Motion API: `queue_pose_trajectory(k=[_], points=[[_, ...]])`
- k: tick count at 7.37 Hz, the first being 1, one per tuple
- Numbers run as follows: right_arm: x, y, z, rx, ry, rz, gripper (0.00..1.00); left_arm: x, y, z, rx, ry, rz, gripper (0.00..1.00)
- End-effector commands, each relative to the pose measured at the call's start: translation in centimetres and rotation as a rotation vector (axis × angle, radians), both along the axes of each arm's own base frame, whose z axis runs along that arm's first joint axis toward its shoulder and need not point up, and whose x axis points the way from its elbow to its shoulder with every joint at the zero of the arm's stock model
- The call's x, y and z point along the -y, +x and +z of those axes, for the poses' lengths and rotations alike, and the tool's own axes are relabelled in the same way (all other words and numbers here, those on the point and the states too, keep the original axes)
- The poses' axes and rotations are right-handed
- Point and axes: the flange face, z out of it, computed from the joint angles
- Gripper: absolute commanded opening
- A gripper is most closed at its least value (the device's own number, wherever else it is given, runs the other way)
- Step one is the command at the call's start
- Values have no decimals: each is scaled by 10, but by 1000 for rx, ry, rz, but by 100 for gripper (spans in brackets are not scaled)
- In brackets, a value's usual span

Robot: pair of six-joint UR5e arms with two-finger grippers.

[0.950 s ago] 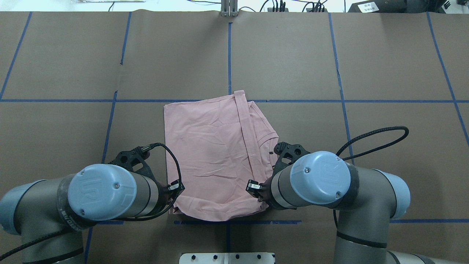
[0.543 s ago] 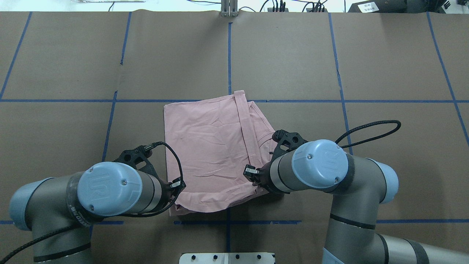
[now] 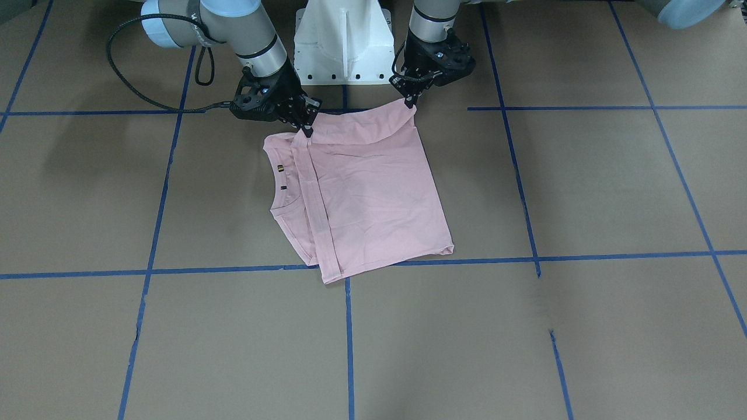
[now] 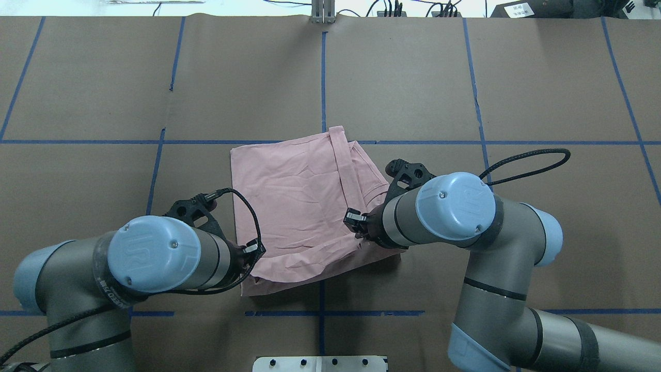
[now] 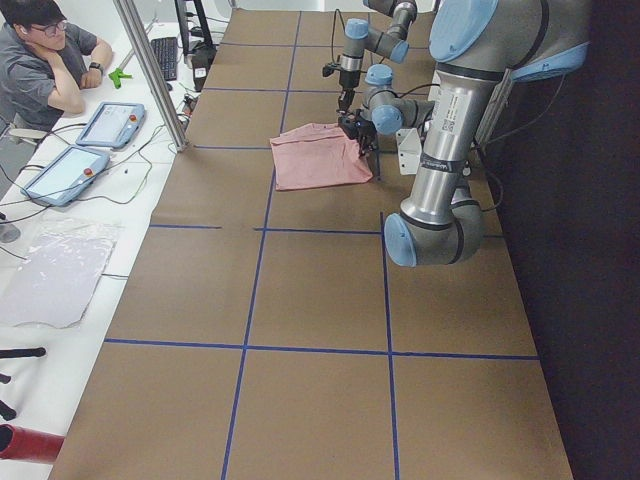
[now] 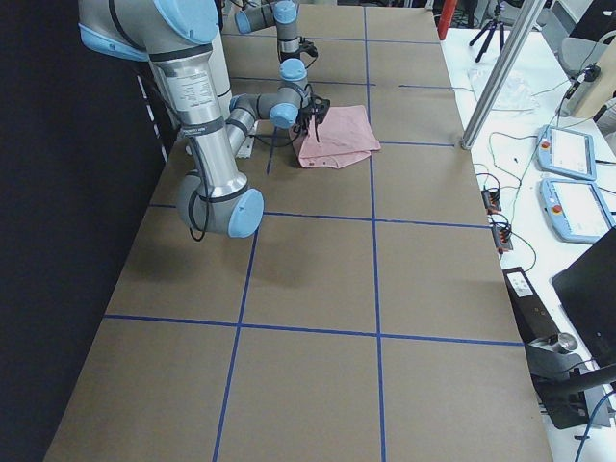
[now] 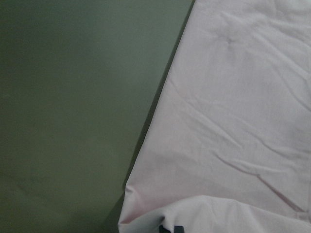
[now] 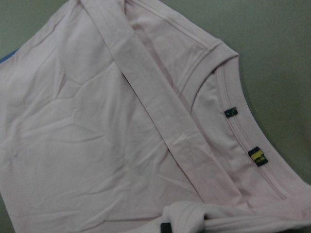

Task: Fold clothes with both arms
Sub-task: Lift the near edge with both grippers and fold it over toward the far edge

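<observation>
The pale pink T-shirt (image 3: 373, 198) lies partly folded, plain side up, near the middle of the brown-papered table (image 3: 583, 192). Its neckline (image 8: 243, 133), which carries two small labels, is on the robot's right side. The edge nearest the robot is raised off the table and curls over the flat part, held at both ends. The left gripper (image 3: 411, 104) is pinched closed on the raised corner on the robot's left. The right gripper (image 3: 307, 130) is clamped on the same edge at the other end, just where a folded strip (image 3: 315, 204) runs across the shirt. The shirt's far edge reaches a blue tape line (image 3: 204, 270).
</observation>
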Motion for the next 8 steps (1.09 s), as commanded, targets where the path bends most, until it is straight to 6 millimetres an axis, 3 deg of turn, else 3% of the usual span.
queue_pose_trajectory(k=[1, 2, 3, 4, 5, 6, 7, 8], points=[[72, -12, -5, -55, 64, 46, 0, 65, -10, 18, -1, 64, -66, 0], [129, -28, -15, -91, 61, 96, 0, 112, -5, 31, -26, 78, -130, 0], [167, -41, -13, -112, 75, 116, 0, 156, -4, 47, -15, 88, -177, 0], [206, -51, -12, -103, 84, 151, 0, 199, -3, 62, 10, 116, -201, 36], [234, -68, -9, -110, 82, 176, 14, 225, 0, 76, 31, 146, -200, 99], [249, -77, 16, -119, 111, 212, 99, 246, -18, 75, 28, 187, -214, 100], [255, -80, 29, -121, 120, 221, 100, 259, -29, 74, 38, 211, -216, 100], [266, -69, 30, -123, 117, 236, 100, 261, -30, 75, 30, 215, -216, 100]])
